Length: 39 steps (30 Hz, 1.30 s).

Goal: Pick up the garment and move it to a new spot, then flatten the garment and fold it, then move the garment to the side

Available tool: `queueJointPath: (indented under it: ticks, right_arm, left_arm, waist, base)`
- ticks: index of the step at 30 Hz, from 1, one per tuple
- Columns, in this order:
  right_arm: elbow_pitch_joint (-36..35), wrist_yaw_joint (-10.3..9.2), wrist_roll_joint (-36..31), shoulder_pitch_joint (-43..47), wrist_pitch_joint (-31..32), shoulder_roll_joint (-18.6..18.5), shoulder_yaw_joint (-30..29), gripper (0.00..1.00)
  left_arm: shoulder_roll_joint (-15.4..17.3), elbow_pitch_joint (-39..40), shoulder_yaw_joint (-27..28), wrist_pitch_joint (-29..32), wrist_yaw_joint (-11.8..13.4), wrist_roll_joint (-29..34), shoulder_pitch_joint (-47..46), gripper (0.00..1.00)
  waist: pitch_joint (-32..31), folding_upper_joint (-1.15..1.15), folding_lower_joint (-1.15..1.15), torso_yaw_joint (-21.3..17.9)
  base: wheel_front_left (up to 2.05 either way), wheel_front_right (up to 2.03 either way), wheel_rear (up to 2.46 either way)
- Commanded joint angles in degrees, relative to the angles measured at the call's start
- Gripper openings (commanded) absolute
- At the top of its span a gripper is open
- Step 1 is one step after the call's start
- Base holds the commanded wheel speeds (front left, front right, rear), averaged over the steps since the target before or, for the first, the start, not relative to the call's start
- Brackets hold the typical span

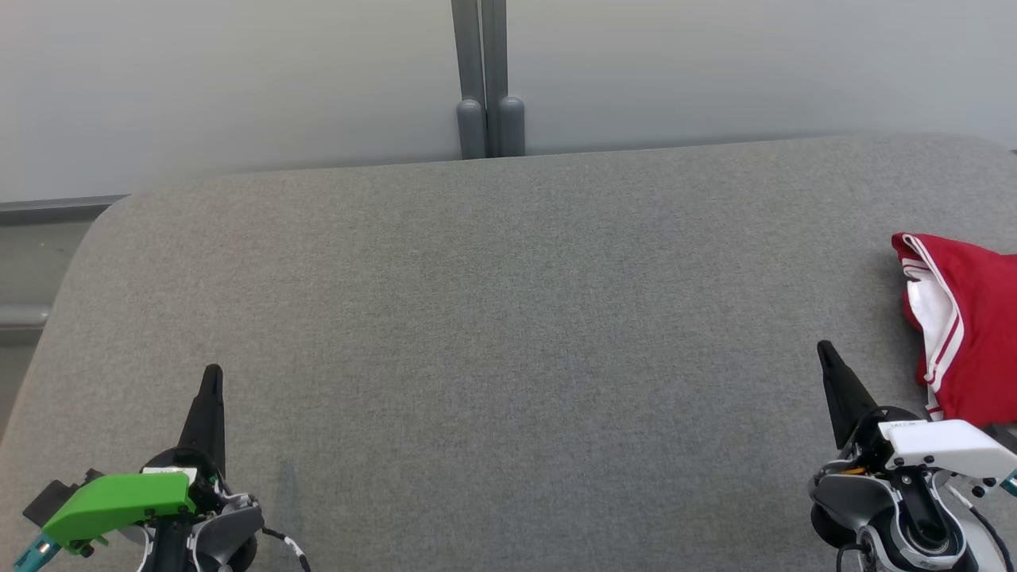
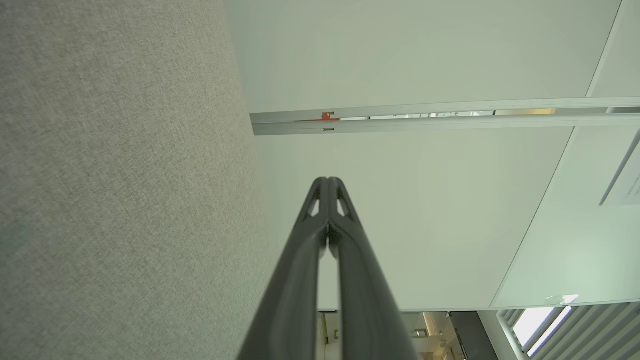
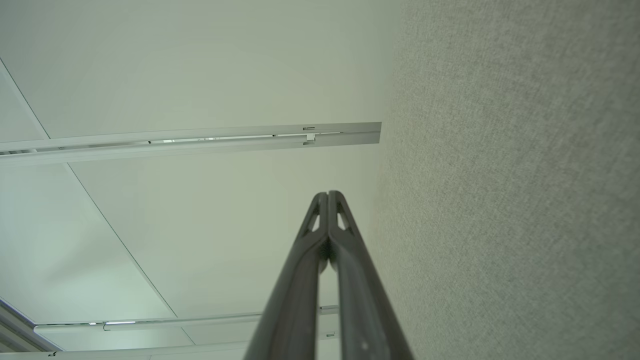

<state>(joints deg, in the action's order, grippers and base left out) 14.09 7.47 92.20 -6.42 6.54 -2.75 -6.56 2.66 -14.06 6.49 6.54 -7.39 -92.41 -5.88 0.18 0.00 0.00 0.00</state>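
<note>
A red garment [image 1: 965, 326] with white trim and a white inner panel lies folded at the right edge of the grey fabric table [image 1: 508, 318], partly cut off by the head view's edge. My right gripper [image 1: 826, 353] stands shut and empty near the front right, a little left of the garment and apart from it. At the front left, my left gripper [image 1: 212, 375] is shut too, nothing in it. In the wrist views, the left gripper [image 2: 327, 181] and the right gripper [image 3: 328, 194] show their fingertips pressed together beside the grey surface.
A pale wall runs behind the table, with a grey double post [image 1: 489, 79] at its middle. The table's rounded left corner [image 1: 103, 222] drops off to a grey ledge [image 1: 32, 262]. Broad bare grey surface lies between the two grippers.
</note>
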Motion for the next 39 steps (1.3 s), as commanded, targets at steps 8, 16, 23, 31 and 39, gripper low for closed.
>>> queueJointPath:
  ticks: [8, 16, 23, 31, 39]
  right_arm:
    - [-0.3, 0.04, 0.4, 0.5, 0.2, -0.2, -0.1, 0.0]
    - [-0.3, 0.04, 0.4, 0.5, 0.2, -0.2, -0.1, 0.0]
    - [-0.3, 0.04, 0.4, 0.5, 0.2, -0.2, -0.1, 0.0]
    - [-0.3, 0.04, 0.4, 0.5, 0.2, -0.2, -0.1, 0.0]
    - [-0.3, 0.04, 0.4, 0.5, 0.2, -0.2, -0.1, 0.0]
  left_arm:
    - [0.4, 0.1, 0.2, 0.2, -0.3, 0.0, -0.7, 0.0]
    - [0.4, 0.1, 0.2, 0.2, -0.3, 0.0, -0.7, 0.0]
    - [0.4, 0.1, 0.2, 0.2, -0.3, 0.0, -0.7, 0.0]
    - [0.4, 0.1, 0.2, 0.2, -0.3, 0.0, -0.7, 0.0]
    - [0.4, 0.1, 0.2, 0.2, -0.3, 0.0, -0.7, 0.0]
  waist:
    - [0.0, 0.0, 0.0, 0.0]
    - [0.0, 0.0, 0.0, 0.0]
    - [0.0, 0.0, 0.0, 0.0]
    - [0.0, 0.0, 0.0, 0.0]
    - [0.0, 0.0, 0.0, 0.0]
  base:
    - [0.0, 0.0, 0.0]
    - [0.0, 0.0, 0.0]
    - [0.0, 0.0, 0.0]
    - [0.0, 0.0, 0.0]
    - [0.0, 0.0, 0.0]
